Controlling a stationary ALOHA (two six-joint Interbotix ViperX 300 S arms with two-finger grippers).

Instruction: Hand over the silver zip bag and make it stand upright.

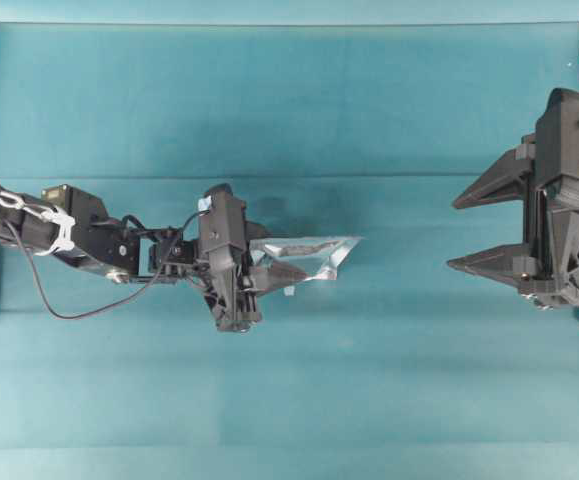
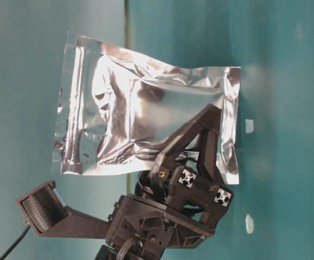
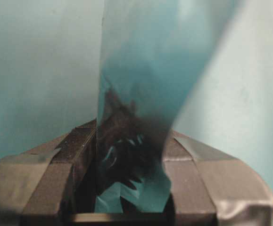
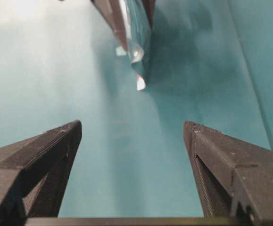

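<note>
A teal surface is filling the overhead view, with an arm reaching in from each side. At the right edge the right pincer is standing with its jaws spread wide, gripping nothing, pointing toward frame centre. Left of centre the left pincer is clamping the silver zip bag by one edge, jaws narrowed onto the foil. The bag is sticking out rightward past the fingertips, well apart from the right pincer. In the table-level view the crinkled pouch is hanging raised above the left pincer, broad face toward the camera. Tiny white scraps are lying behind it, at right.
</note>
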